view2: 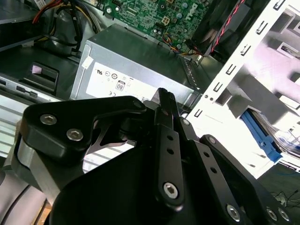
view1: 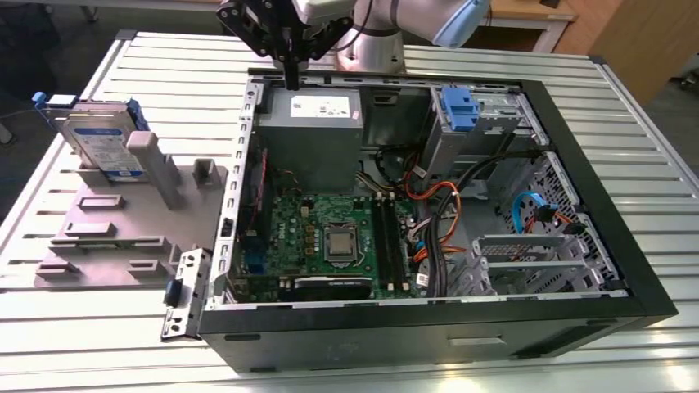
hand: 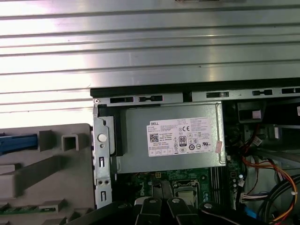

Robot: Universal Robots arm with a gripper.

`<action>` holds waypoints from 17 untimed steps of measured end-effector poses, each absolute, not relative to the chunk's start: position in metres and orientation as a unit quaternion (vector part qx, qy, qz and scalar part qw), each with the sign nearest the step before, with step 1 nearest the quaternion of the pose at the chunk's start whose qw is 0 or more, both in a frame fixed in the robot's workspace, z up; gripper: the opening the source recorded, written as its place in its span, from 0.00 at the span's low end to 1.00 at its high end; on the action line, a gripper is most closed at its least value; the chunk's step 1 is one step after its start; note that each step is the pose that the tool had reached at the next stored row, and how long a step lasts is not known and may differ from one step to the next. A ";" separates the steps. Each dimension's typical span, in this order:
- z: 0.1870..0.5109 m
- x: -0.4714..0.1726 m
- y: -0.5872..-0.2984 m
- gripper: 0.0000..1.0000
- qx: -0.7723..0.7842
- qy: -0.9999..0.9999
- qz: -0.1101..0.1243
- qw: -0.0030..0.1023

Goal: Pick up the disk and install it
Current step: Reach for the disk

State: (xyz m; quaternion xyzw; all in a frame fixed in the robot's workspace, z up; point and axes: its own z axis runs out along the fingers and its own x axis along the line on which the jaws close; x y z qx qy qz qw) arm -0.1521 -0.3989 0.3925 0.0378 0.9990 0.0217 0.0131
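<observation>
The disk point(view1: 101, 146) is a silver drive with a white-and-blue label and blue side rails. It stands on edge in a grey holder point(view1: 120, 221) on the table, at the exterior view's left of the open computer case point(view1: 437, 196). One blue rail of the disk point(hand: 18, 143) shows in the first wrist view. My gripper point(view1: 293, 80) hangs over the case's back edge, just above the grey power-supply box point(view1: 311, 123), well away from the disk. Its black fingers point(view2: 164, 101) are pressed together and hold nothing.
Inside the case lie a green motherboard point(view1: 327, 233), cable bundles point(view1: 437, 205) and a metal drive cage with a blue latch point(view1: 459, 110). A loose metal bracket point(view1: 183, 295) leans beside the case. The ribbed metal table point(view1: 611, 115) runs all around.
</observation>
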 end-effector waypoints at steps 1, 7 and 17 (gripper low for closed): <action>0.393 -0.152 -0.399 0.11 0.038 0.999 0.022 0.013; 0.393 -0.153 -0.399 0.11 0.038 0.999 0.022 0.013; 0.392 -0.159 -0.399 0.11 0.038 0.999 0.022 0.013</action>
